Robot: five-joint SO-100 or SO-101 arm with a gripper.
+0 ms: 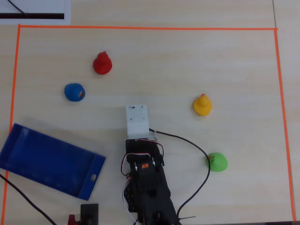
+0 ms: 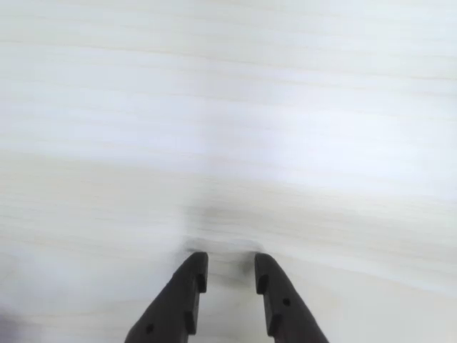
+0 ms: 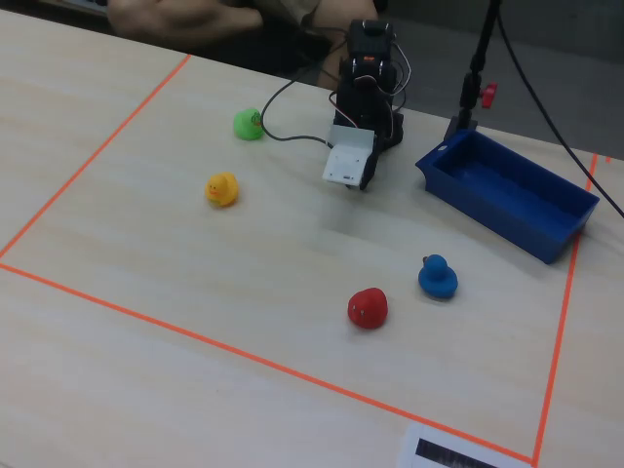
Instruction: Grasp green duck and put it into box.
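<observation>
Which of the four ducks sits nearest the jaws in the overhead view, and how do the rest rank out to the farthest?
Measured from the gripper in the overhead view:
1. Yellow duck, right, and blue duck, left: too close to call.
2. Red duck, upper left.
3. Green duck, lower right, about as far as the red.

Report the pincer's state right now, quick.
Pincer: slightly open with a narrow gap between the fingertips, holding nothing; only bare table beneath it.
</observation>
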